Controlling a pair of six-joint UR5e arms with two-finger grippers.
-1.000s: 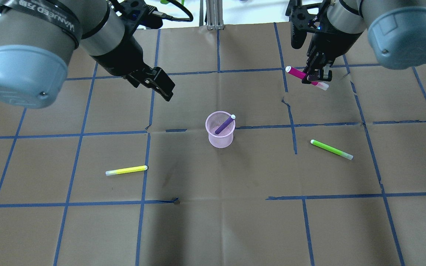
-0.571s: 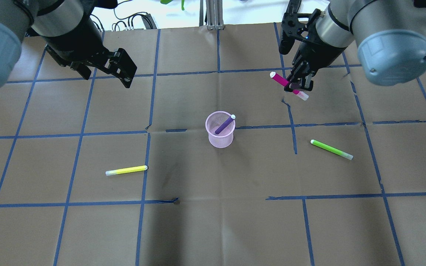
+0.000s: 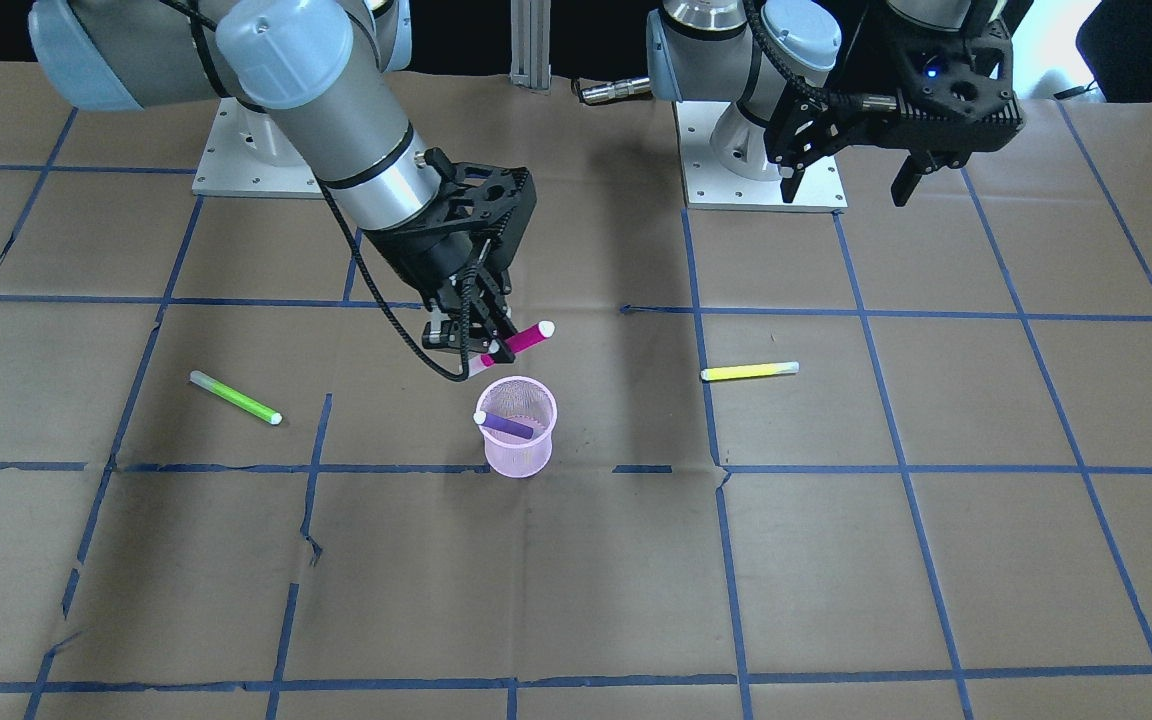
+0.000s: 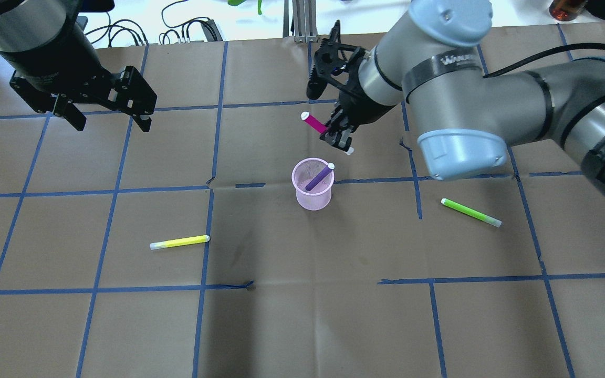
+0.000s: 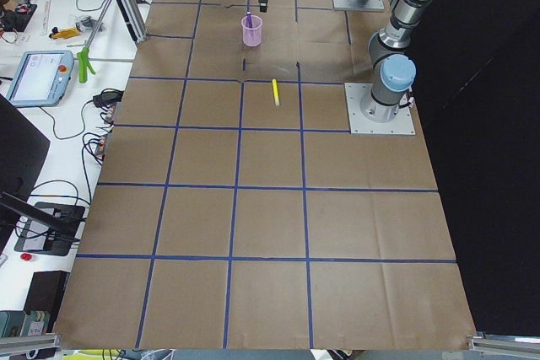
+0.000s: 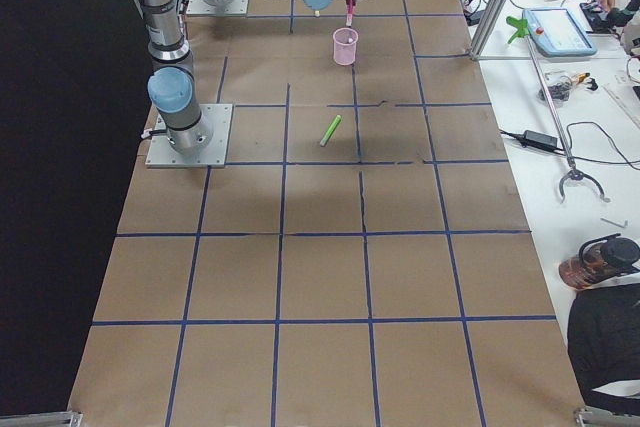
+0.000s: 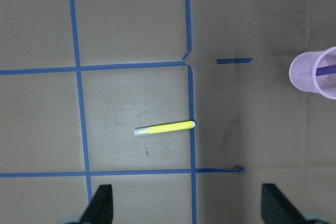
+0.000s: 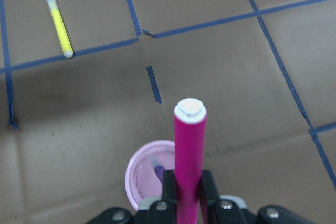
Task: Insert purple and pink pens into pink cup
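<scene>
One pen to go: your right pincer clamps the pink pen mid-barrel, aloft just beside the pink cup. Purple pen sits inside. Left pincer is released and empty. I'd judge the pen light, rigid and slick, and the cup tippy.

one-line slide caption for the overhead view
Right gripper holds pink pen near the pink cup, purple pen already inside.

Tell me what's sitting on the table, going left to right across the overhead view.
yellow pen → pink cup, with the purple pen inside it → green pen
</scene>
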